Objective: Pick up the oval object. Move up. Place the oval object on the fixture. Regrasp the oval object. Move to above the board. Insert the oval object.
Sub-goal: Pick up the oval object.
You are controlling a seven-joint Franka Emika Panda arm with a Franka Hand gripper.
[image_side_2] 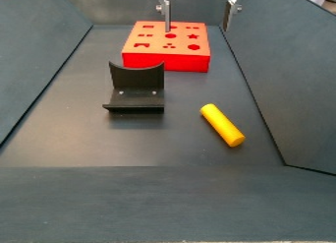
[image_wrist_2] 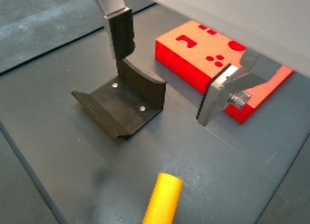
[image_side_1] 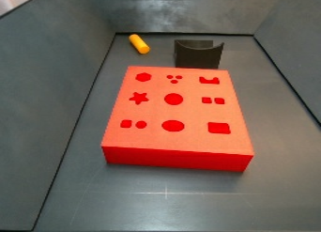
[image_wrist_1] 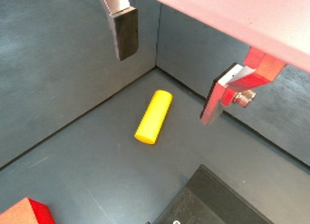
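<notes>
While the claw [image_wrist_2: 164,78] hangs empty with its fingers [image_wrist_1: 126,35] spread wide apart, the yellow peg [image_side_2: 222,124] lies flat on the dark floor [image_side_2: 79,119], close to a side wall and just beside the fixture [image_side_2: 136,87], not touching it. Beyond the fixture, the red board [image_side_1: 175,116] rests flat, its shaped holes facing up.

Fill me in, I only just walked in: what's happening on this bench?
Nothing is held yet. The Panda's gripper hangs open and empty in the air above the floor, its fingers apart. The oval object, a yellow peg, lies flat on the floor beside the fixture, apart from it. The board, red with shaped holes, sits untouched.
</notes>
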